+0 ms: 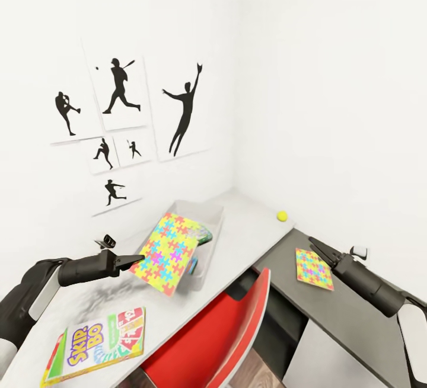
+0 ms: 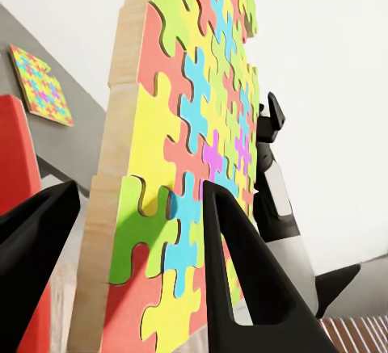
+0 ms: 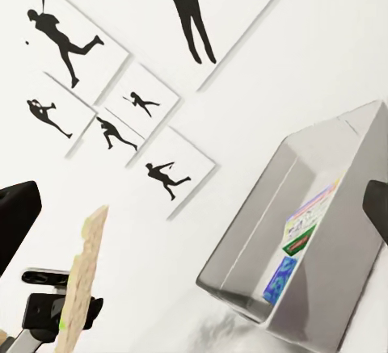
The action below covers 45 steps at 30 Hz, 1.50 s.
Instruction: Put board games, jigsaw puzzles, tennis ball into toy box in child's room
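Grey worktop (image 1: 249, 222): pale slab running into the room corner, with a lower dark grey section (image 1: 344, 317) at the robot's right.
Toy box (image 1: 207, 246): translucent grey bin standing on the pale slab; the right wrist view shows the box (image 3: 323, 208) with flat colourful card boxes (image 3: 301, 236) standing on edge inside.
Left gripper (image 1: 139, 257): fingers clamped on the lower edge of a jigsaw puzzle (image 1: 164, 252), one finger (image 2: 242, 280) on the printed face and the other behind the wooden back.
Held jigsaw puzzle: multicoloured board, tilted, raised over the near rim of the toy box, its upper part leaning over the box opening.
Second jigsaw puzzle (image 1: 314, 268): lies flat on the dark lower section, just beside the right fingers.
Right gripper (image 1: 317, 246): fingers spread apart, gripping nothing, hovering over the dark section near the second puzzle.
Tennis ball (image 1: 282, 216): yellow-green, resting on the pale slab close to the wall.
SKIP-BO board game (image 1: 98, 346): lies flat on the pale slab at the near left, below the left arm.
Red chair (image 1: 219, 340): pushed against the worktop edge between the arms.
Wall posters (image 1: 121, 121): black baseball silhouettes on white panels above the worktop.
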{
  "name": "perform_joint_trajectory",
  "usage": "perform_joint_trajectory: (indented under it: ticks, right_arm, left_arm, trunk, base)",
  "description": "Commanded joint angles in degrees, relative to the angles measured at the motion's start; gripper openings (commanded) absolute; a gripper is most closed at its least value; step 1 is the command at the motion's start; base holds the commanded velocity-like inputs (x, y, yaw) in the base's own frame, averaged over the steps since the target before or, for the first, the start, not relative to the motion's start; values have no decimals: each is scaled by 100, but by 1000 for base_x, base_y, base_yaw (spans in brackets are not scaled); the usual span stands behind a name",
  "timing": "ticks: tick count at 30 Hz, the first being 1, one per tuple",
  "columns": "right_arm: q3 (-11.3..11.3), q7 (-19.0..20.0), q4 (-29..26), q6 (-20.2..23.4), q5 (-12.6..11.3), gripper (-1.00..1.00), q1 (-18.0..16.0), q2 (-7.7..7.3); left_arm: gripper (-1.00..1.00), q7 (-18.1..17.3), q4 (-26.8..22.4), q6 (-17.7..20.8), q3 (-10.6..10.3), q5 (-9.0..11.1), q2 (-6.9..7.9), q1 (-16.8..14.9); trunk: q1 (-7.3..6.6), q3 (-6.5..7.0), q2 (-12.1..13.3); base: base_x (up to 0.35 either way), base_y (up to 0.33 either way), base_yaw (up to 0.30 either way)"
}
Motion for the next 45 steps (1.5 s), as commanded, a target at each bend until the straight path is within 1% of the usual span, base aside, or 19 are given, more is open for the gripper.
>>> perform_joint_trajectory:
  ticks: [1,4,8,12,19,27,32,45]
  right_arm:
    - [5,13,0,27,1,100,-6,-4]
    - [1,10,5,27,1,100,-6,-2]
    - [-8,9,8,27,1,100,-6,0]
    - [-9,9,3,27,1,100,-6,0]
    - [7,12,8,-153,1,100,-6,-7]
    - [16,9,9,-197,1,100,-6,-9]
    - [17,-40,9,-201,1,100,-6,-9]
    - [8,-55,9,-202,-5,100,-6,-23]
  left_arm:
    - [-100,-14,2,17,-17,22,3,-6]
    - [-100,-10,2,9,-21,22,-7,-6]
    - [-100,-10,2,5,-18,15,-79,-6]
    - [-100,-9,2,4,-19,16,-102,-6]
    - [-100,-10,2,2,-16,14,-109,-6]
    - [-100,-8,2,-44,-21,20,-111,-6]
    - [-100,-12,2,-48,-23,14,-174,-6]
    - [-100,-13,2,-49,-7,15,-197,-6]
  trunk:
    - [4,-13,-13]
    - [4,-13,-13]
    - [4,-13,-13]
    - [4,-10,-13]
    - [4,10,-13]
    - [4,36,-13]
    - [4,48,-13]
    - [4,50,-13]
  base:
    - [7,-76,14]
    - [4,-75,8]
    - [5,-78,2]
    - [54,-92,53]
    - [121,-126,234]
    - [53,-123,270]
    - [3,-190,248]
    - [122,-29,24]
